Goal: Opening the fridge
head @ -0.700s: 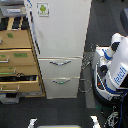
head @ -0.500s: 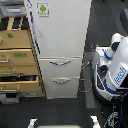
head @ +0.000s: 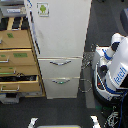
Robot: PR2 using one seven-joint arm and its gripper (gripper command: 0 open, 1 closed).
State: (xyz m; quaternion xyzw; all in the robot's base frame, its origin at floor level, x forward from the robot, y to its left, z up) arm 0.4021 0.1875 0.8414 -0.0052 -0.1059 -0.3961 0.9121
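The tall white fridge [head: 60, 35] stands in the middle of the exterior view. Its large upper door carries a small green-and-white sticker [head: 43, 9] near the top and looks shut. A thin vertical handle [head: 33, 22] runs along the door's left edge. Below it are two drawers, both shut, with curved silver handles: the upper [head: 61, 63] and the lower [head: 61, 81]. No gripper or arm shows near the fridge. Two small white parts [head: 33, 121] poke in at the bottom edge; I cannot tell what they are.
A tan wooden drawer cabinet [head: 17, 55] stands against the fridge at the exterior view's left, with a lower drawer [head: 20, 79] pulled out. A white machine with blue lettering [head: 116, 67] stands at the right, with cables [head: 88, 75] on the dark floor beside it.
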